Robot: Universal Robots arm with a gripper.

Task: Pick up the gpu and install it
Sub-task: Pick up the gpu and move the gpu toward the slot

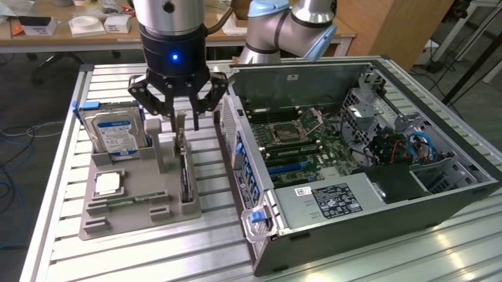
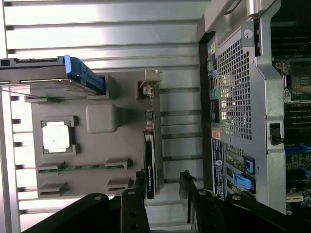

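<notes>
Table: we see a slatted metal table (image 1: 157, 258), and everything below the claw rests on it.
Tray: a grey parts tray (image 1: 133, 226) lies under the claw and reaches away from it across the slats.
Hard drive: a silver hard drive (image 1: 116, 134) with a blue-white label stands upright in the tray. It is just beside the claw, on the side away from the computer case.
Processor: a square chip (image 1: 108, 183) lies flat in a tray pocket, further from the claw than the drive.
Memory stick: a slim green memory stick (image 1: 126, 201) stands on edge beyond the chip, well apart from the claw.
Computer case: the open computer case (image 1: 392, 226) lies on its side with its perforated rear wall near the claw, opposite the drive.
Claw: the gripper (image 1: 182, 120) hangs over the tray with its fingers (image 2: 187, 194) partly open, and we see nothing held in it.
Card: the gpu (image 1: 186, 176) stands on edge in a tray slot, directly below the claw.
Card and fingers: in the wrist view the card's near end sits in the gap, close to one finger and clear of the other. We cannot tell whether that finger touches it.
</notes>
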